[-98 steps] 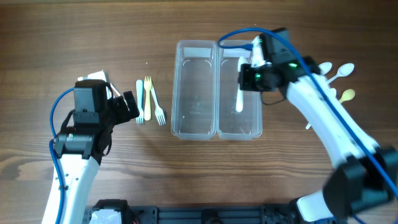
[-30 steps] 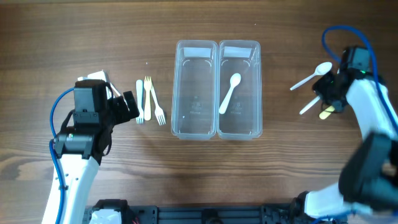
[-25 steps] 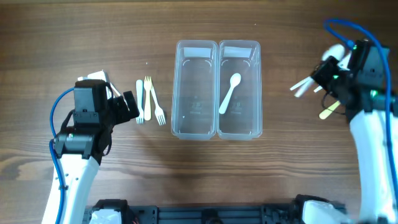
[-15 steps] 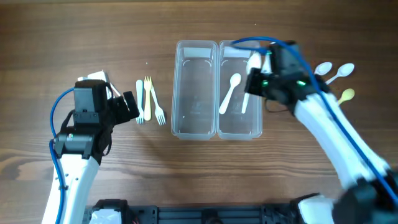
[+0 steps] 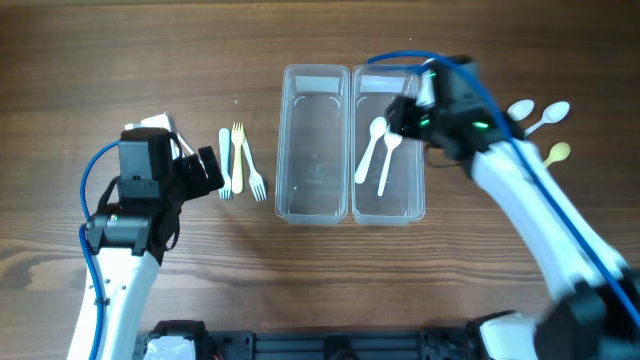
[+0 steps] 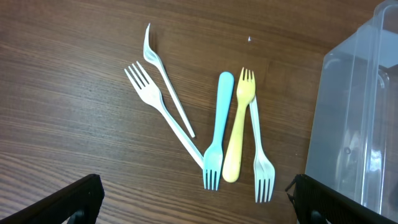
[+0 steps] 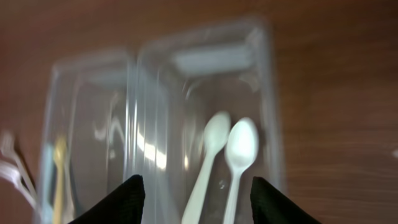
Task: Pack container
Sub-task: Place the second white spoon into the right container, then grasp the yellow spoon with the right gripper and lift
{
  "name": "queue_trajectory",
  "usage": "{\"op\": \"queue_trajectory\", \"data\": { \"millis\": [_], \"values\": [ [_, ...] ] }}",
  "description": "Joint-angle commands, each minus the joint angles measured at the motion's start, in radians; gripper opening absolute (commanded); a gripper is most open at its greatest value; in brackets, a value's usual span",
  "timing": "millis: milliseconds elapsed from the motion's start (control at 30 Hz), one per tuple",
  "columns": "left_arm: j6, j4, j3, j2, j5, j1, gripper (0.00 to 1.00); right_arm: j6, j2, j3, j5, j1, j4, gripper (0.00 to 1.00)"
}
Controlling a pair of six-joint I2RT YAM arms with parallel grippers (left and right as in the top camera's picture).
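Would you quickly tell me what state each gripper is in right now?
Left gripper: open, holding nothing, above the forks.
Right gripper: open, holding nothing, above two spoons lying in the container.

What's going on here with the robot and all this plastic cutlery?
Two robot arms are sorting cutlery into a pair of clear bins. The right gripper hovers open over the right bin, where two white spoons lie side by side. More loose spoons wait on the table. The left gripper is open beside a cluster of forks; the left bin is empty.
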Motion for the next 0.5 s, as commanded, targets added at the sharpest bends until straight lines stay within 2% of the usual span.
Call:
{"op": "queue_trajectory", "data": {
  "millis": [0,133,233,333,467],
  "values": [
    [0.016,0.003,0.022,0.001,-0.013,-0.005,1.00,0.123,-0.087,0.029,0.230,-0.159,-0.076,0.54],
    [0.016,0.003,0.022,0.001,-0.013,-0.005,1.00,0.206,-0.006,-0.007,0.235,-0.429,-0.196,0.56],
    [0.016,0.003,0.022,0.001,-0.013,-0.005,1.00,0.231,0.142,-0.020,0.196,-0.623,-0.222,0.56],
    [0.016,0.003,0.022,0.001,-0.013,-0.005,1.00,0.228,0.247,-0.020,0.116,-0.729,-0.222,0.54],
    [0.016,0.003,0.022,0.001,-0.013,-0.005,1.00,0.175,0.313,-0.020,0.102,-0.754,-0.177,0.54]
  ]
}}
